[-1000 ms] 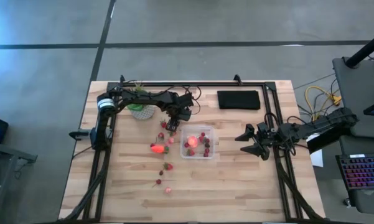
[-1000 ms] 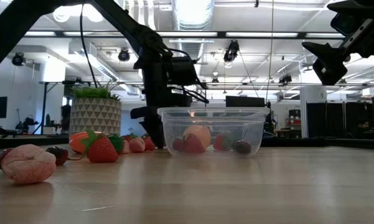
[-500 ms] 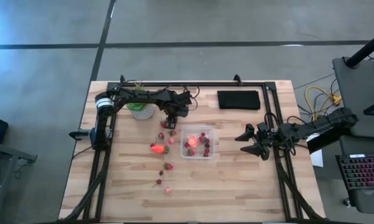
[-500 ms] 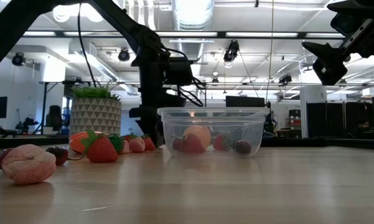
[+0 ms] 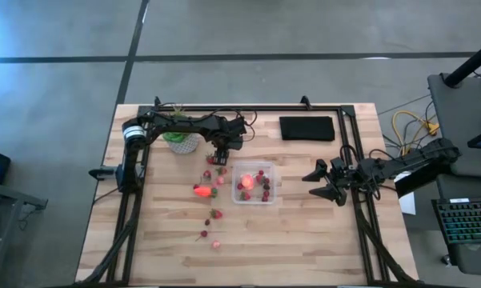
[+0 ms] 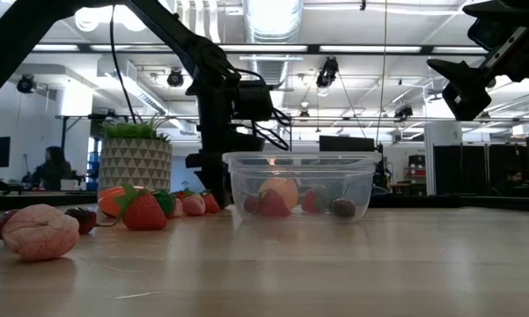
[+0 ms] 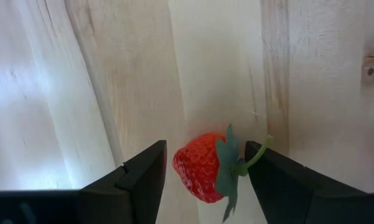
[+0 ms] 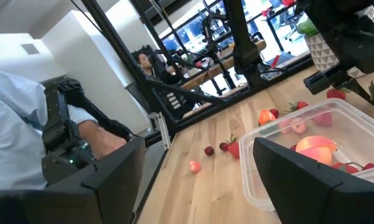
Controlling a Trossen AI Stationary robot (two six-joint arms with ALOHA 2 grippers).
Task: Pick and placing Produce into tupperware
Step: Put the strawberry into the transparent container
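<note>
My left gripper is open, holding nothing. A strawberry lies on the table right between its fingers, stem pointing sideways, just beside the tub. My right gripper waits open, farther away.

Bright overhead lighting, soft shadows, sharp

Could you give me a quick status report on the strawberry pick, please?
Left gripper open, fingers either side of a strawberry on the table. Right gripper open, parked right of the tupperware. Nothing in the way.
</note>
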